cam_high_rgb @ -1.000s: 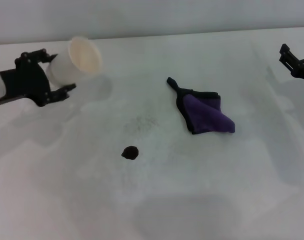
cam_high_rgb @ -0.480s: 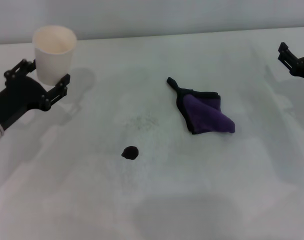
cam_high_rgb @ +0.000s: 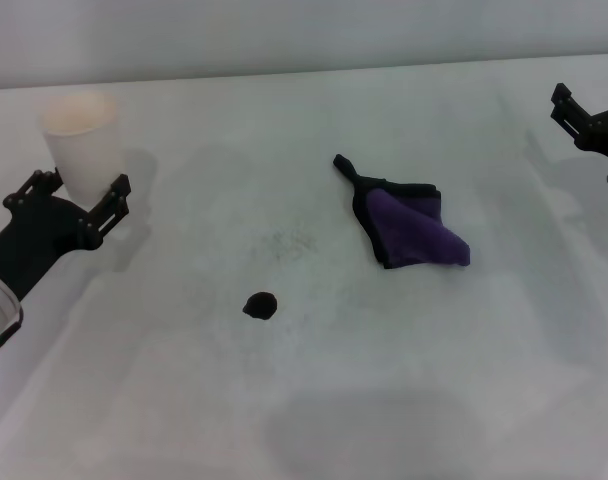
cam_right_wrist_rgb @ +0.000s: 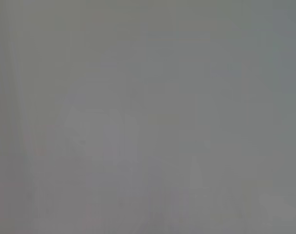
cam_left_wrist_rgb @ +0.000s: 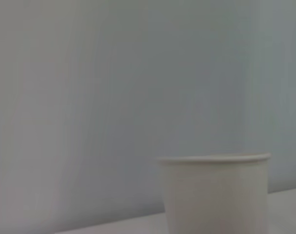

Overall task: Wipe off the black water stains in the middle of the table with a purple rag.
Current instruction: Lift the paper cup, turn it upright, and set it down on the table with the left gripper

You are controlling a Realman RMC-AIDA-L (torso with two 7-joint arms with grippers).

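Note:
The black water stain (cam_high_rgb: 260, 305) is a small round blot on the white table (cam_high_rgb: 384, 390), left of centre. The purple rag (cam_high_rgb: 412, 226), dark-edged and folded, lies to the right of and beyond the stain. My left gripper (cam_high_rgb: 77, 188) is at the far left, gripping the base of an upright white paper cup (cam_high_rgb: 81, 142). The cup also shows in the left wrist view (cam_left_wrist_rgb: 215, 192). My right gripper (cam_high_rgb: 590, 108) is open and empty at the far right edge, well away from the rag.
A faint grey speckled smudge (cam_high_rgb: 284, 243) lies between the stain and the rag. The table's back edge meets a plain wall (cam_high_rgb: 304, 40). The right wrist view shows only a blank grey surface.
My left arm swung the cup from tilted to upright, moved it left and lowered it towards the table at the back left. The right gripper, rag and stain have not moved.

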